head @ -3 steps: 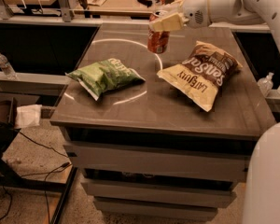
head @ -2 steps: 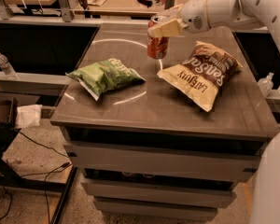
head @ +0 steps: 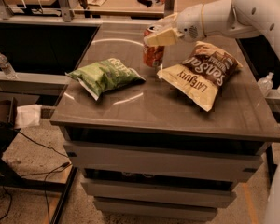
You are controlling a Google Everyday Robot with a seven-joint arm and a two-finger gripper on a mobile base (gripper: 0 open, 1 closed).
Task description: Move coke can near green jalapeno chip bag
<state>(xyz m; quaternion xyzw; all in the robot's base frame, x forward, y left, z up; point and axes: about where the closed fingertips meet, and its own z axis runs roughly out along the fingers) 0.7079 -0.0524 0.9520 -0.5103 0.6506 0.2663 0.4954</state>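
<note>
The claw (head: 157, 37) is clamped on the top of the upright coke can (head: 153, 56). The can sits between the green jalapeno chip bag (head: 104, 74) and the brown chip bag (head: 200, 73) on the counter (head: 149, 108), just beside the brown one.

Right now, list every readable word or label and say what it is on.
"LATE JULY": on the brown and cream chip bag; its larger word is unclear.
Too blurred: white lettering on the green jalapeno chip bag.
Unreadable: lettering on the coke can, whose top the gripper grips.
</note>
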